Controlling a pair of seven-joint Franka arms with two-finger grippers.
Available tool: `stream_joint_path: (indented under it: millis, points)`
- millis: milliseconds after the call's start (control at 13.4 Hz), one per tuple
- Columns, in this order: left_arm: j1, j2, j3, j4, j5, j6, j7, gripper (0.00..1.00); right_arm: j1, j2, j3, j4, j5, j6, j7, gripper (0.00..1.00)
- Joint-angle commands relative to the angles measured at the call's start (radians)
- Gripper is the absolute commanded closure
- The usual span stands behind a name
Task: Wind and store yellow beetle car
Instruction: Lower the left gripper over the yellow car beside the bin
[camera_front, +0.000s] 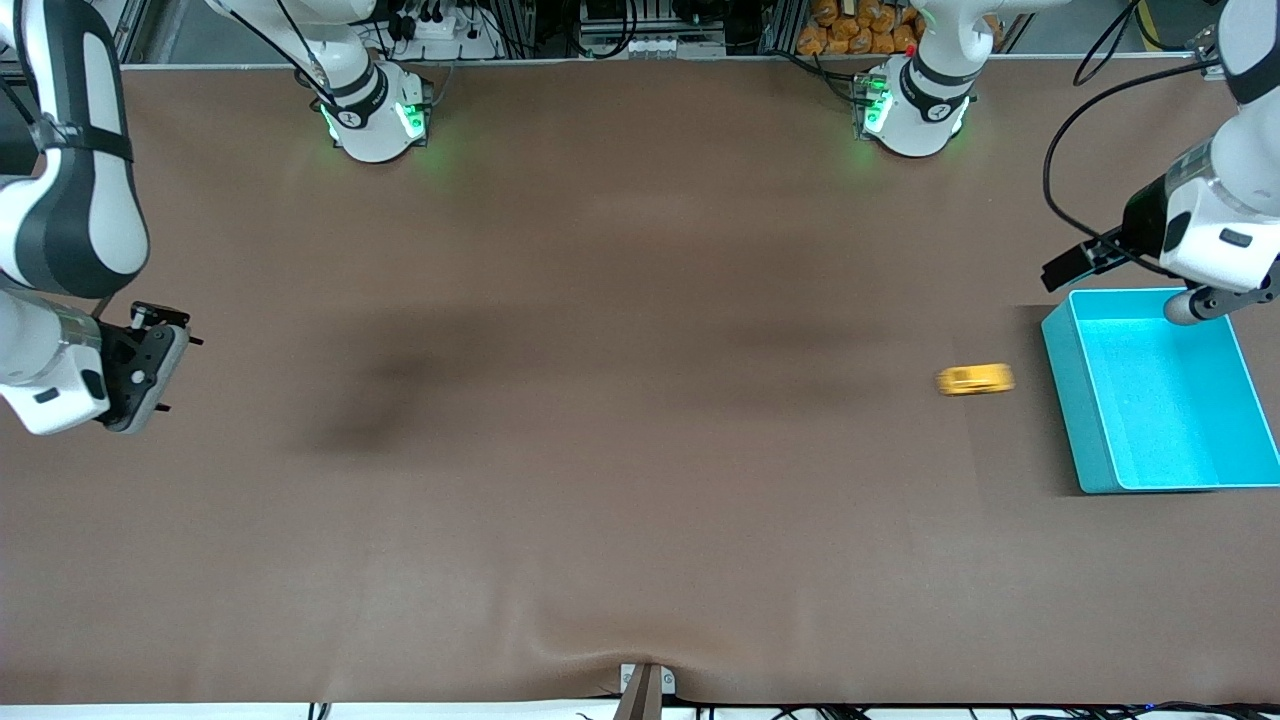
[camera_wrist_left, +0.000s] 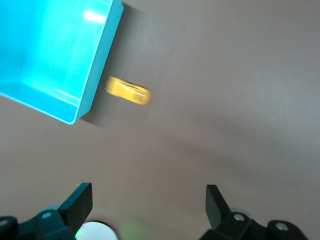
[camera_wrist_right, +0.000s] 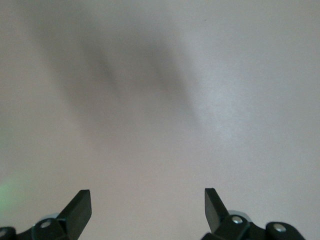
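Nearest the front cam is the brown table cover, a matte sheet w/ a soft ripple by its edge and otherwise bare. Farther up, toward the left arm's end, sits the turquoise bin: hard smooth plastic, rectangular, straight walls, glossy floor catching glare, nothing in it. The yellow beetle car is on the table just beside the bin's wall, apart from it, toward the right arm's side; it's smeared in both views (probably rolling, can't be sure), so all I get is a small, rounded, glossy yellow-orange shape; wheels and windows can't be made out. In the left wrist view the car lies next to the bin, well out from the fingers. Left gripper hovers over the bin's corner nearest the bases, fingers spread wide, holding nothing. Right gripper waits over bare table at its own end, fingers apart too, empty. Progress, as I judge it: the car is loose on the table and maybe running, so winding may be done, but storing isn't. Left: catch the car, lift it over the wall, drop it in the bin.
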Motion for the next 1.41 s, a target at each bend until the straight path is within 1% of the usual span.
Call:
stream_joint_path:
  millis: [0, 223, 372, 446, 595, 893, 1041, 1190, 1339]
  points:
    - [0.000, -0.005, -0.010, -0.043, -0.011, 0.050, -0.201, 0.00, -0.008, -0.038, -0.002, 0.020, 0.009, -0.033, 0.077, 0.00]
    - [0.000, 0.024, -0.010, -0.079, -0.019, 0.108, -0.432, 0.00, -0.005, -0.086, -0.001, 0.062, 0.000, -0.090, 0.230, 0.00]
    - [0.000, 0.048, -0.009, -0.109, -0.019, 0.155, -0.573, 0.00, 0.001, -0.083, 0.004, 0.148, -0.005, -0.171, 0.384, 0.00]
    - [0.000, 0.061, -0.009, -0.125, -0.019, 0.174, -0.638, 0.00, 0.003, -0.078, 0.002, 0.174, -0.007, -0.186, 0.434, 0.00]
    - [0.005, 0.062, -0.009, -0.187, -0.016, 0.229, -0.744, 0.00, 0.003, -0.077, 0.002, 0.205, -0.002, -0.188, 0.517, 0.00]
    - [0.028, 0.062, -0.009, -0.266, -0.014, 0.322, -0.826, 0.00, -0.031, -0.077, -0.007, 0.266, 0.013, -0.188, 0.544, 0.00]
    - [0.039, 0.062, -0.007, -0.342, -0.014, 0.408, -0.859, 0.00, -0.033, -0.077, -0.005, 0.308, 0.013, -0.199, 0.707, 0.00]
    - [0.057, 0.065, -0.007, -0.419, -0.013, 0.506, -0.876, 0.00, -0.031, -0.083, -0.005, 0.316, 0.013, -0.217, 0.790, 0.00]
    - [0.092, 0.084, -0.007, -0.450, -0.013, 0.533, -0.876, 0.00, -0.029, -0.098, -0.001, 0.317, 0.027, -0.222, 0.933, 0.00]
